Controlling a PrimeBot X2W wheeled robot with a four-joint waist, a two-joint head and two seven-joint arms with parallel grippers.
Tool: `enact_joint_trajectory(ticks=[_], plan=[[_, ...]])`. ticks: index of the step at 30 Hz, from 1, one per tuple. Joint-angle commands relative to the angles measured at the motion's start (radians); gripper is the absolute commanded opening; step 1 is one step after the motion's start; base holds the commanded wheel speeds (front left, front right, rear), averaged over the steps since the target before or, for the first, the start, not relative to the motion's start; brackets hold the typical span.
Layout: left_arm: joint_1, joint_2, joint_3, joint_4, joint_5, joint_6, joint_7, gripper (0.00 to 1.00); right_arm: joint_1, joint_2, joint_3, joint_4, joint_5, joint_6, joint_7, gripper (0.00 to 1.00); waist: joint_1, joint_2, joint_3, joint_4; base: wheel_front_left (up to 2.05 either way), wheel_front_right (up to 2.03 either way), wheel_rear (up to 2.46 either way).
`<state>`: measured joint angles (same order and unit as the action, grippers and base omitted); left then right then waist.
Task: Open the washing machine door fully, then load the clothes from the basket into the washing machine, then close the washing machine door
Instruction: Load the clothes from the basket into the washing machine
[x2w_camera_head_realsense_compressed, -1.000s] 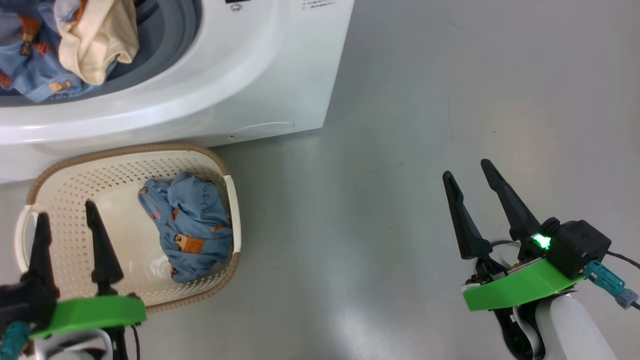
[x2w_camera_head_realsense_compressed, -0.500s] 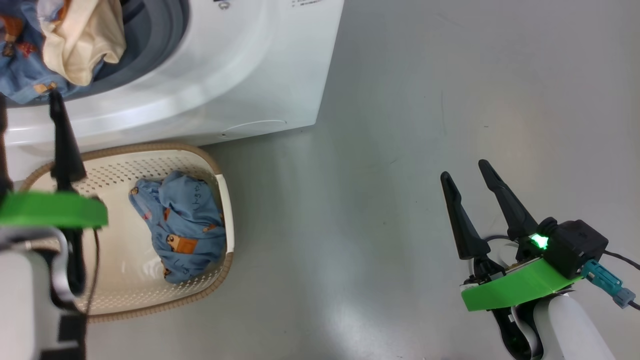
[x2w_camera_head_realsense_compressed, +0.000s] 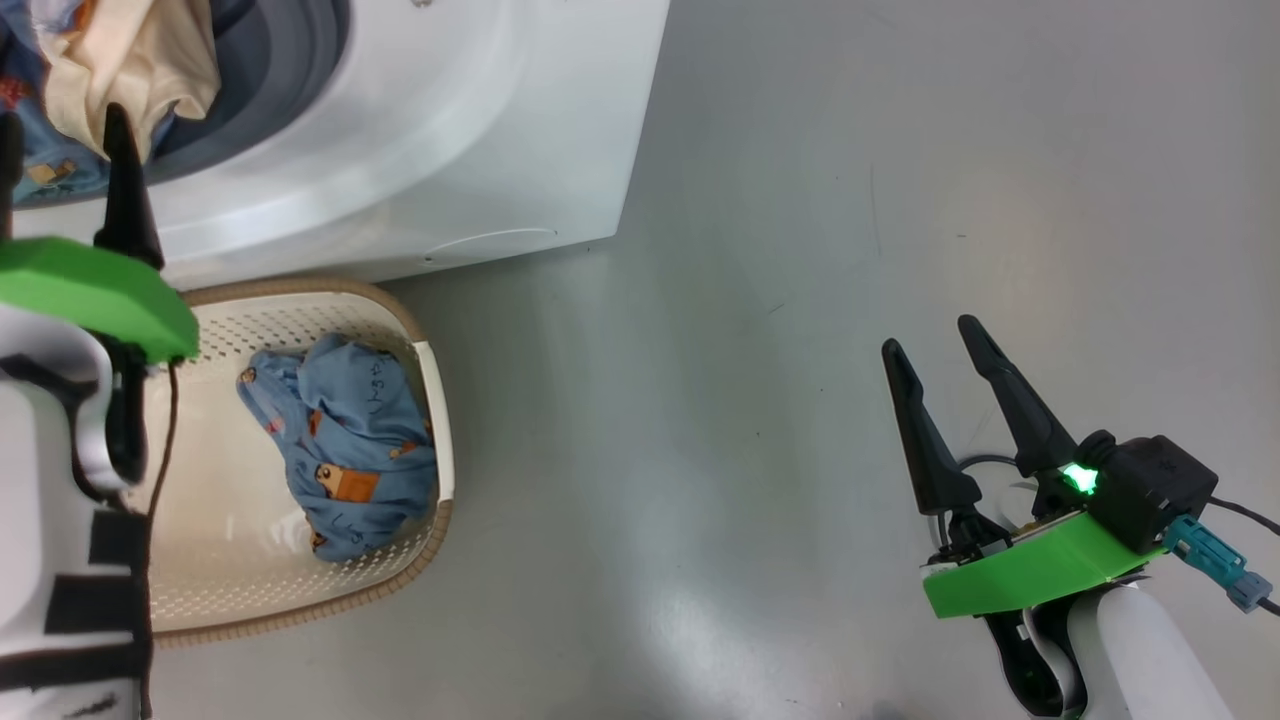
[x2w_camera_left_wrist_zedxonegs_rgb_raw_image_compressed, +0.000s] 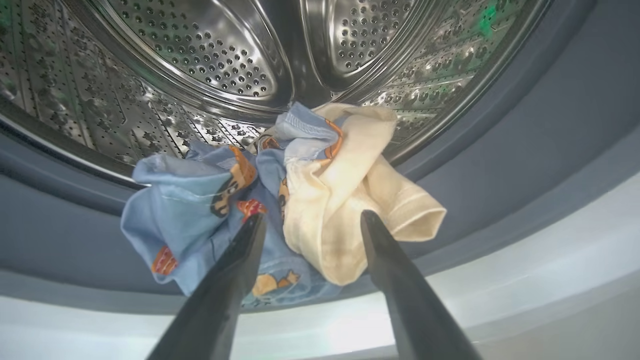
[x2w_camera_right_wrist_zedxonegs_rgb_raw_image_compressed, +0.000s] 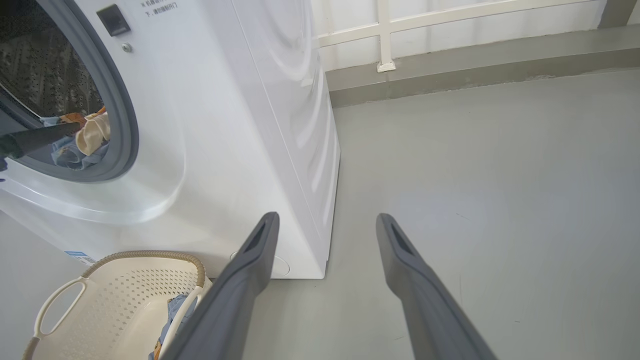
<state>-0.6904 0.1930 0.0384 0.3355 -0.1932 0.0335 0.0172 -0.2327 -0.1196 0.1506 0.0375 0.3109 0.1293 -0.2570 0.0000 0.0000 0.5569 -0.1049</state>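
Nearest the robot, the right hand (x2w_camera_head_realsense_compressed: 930, 335) hung over bare floor (x2w_camera_head_realsense_compressed: 750, 300), well apart from the work. Its two fingers were spread wide and held nothing. It looked parked out of the way, since loading needed one arm only.

To the left, the basket (x2w_camera_head_realsense_compressed: 290, 286) stood on the floor just in front of the washer (x2w_camera_head_realsense_compressed: 450, 120), probably so that each lift would be short. One blue garment (x2w_camera_head_realsense_compressed: 340, 450) lay crumpled against its right wall, so the loading was judged unfinished.

Beyond the basket, the left hand (x2w_camera_left_wrist_zedxonegs_rgb_raw_image_compressed: 312, 216) was at the washer's mouth, fingers fully apart and gripping nothing, their tips just beside the clothes there. A cream garment (x2w_camera_left_wrist_zedxonegs_rgb_raw_image_compressed: 345, 200) and a blue cloth (x2w_camera_left_wrist_zedxonegs_rgb_raw_image_compressed: 185, 210) were bunched together on the grey gasket (x2w_camera_left_wrist_zedxonegs_rgb_raw_image_compressed: 525, 140). They drooped outward over the lip rather than lying in the drum (x2w_camera_left_wrist_zedxonegs_rgb_raw_image_compressed: 210, 60) behind them. The open hand seemed placed to push or regrasp them deeper, so that nothing would hang out at closing.

Counted: two hands, one basket, one washer and three garments, though folds hid whether the blue cloth at the mouth was a single piece.
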Motion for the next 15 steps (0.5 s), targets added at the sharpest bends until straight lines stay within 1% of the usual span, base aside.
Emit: enact_joint_trajectory(ticks=[1,4,10,15], plan=[[-0.035,0.044,0.027,0.008,-0.008,0.004,0.024,1.00,-0.003,0.004,0.022,-0.023,0.006,0.001,-0.005,1.00,0.0000,0.0000,0.003,0.000,0.00,0.00,0.00],[-0.073,0.047,0.032,0.056,-0.019,0.009,0.045,1.00,-0.003,0.004,0.021,-0.024,0.005,0.001,-0.005,1.00,0.0000,0.0000,0.008,0.000,0.00,0.00,0.00],[-0.136,0.040,0.049,0.148,-0.047,0.037,0.099,1.00,-0.002,0.003,0.017,-0.027,0.003,0.001,-0.005,1.00,0.0000,0.0000,0.018,0.003,0.00,0.00,0.00],[-0.169,0.028,0.058,0.195,-0.074,0.045,0.131,1.00,-0.002,0.003,0.017,-0.027,0.004,0.001,-0.005,1.00,0.0000,0.0000,0.024,0.004,0.00,0.00,0.00]])
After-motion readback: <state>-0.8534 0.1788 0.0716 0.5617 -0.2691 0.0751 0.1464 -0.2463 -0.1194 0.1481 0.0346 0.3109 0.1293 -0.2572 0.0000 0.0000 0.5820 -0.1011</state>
